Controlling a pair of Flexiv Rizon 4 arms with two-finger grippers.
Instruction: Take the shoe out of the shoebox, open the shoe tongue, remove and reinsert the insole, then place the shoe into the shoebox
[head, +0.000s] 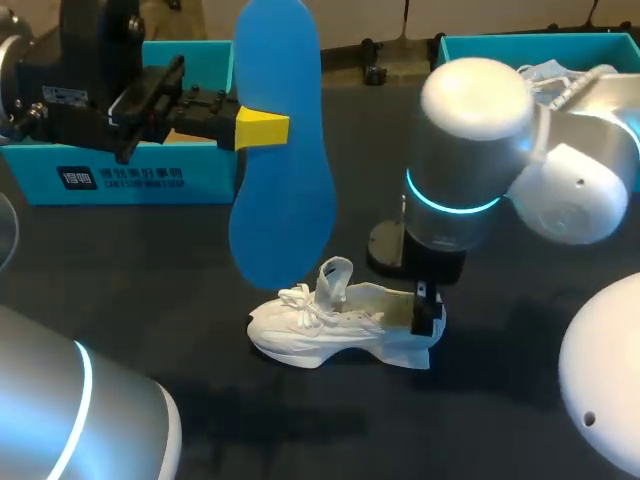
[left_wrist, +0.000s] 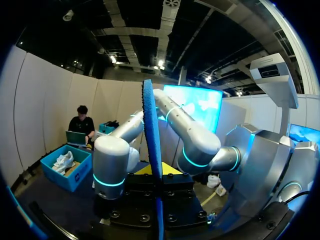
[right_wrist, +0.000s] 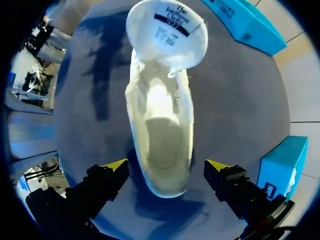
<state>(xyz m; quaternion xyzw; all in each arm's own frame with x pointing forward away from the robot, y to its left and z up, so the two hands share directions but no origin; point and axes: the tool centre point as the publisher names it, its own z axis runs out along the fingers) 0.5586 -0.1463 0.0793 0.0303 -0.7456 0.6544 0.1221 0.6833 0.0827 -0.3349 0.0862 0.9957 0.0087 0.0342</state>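
Observation:
A blue insole (head: 283, 150) hangs upright above the table, pinched at its edge by my left gripper (head: 262, 128). In the left wrist view the insole (left_wrist: 152, 135) stands edge-on between the yellow tips of that gripper (left_wrist: 155, 172), which is shut on it. A white shoe (head: 340, 320) lies on the black table with its tongue (right_wrist: 167, 32) folded forward and its inside (right_wrist: 162, 140) bare. My right gripper (right_wrist: 166, 166) is open over the heel, one finger on each side and clear of it. In the head view it (head: 428, 312) sits at the heel.
A blue shoebox (head: 140, 170) stands at the back left behind my left arm. A second blue box (head: 540, 50) at the back right holds another white shoe. The right wrist view shows blue boxes (right_wrist: 245, 22) (right_wrist: 282, 165) ahead of and beside the gripper.

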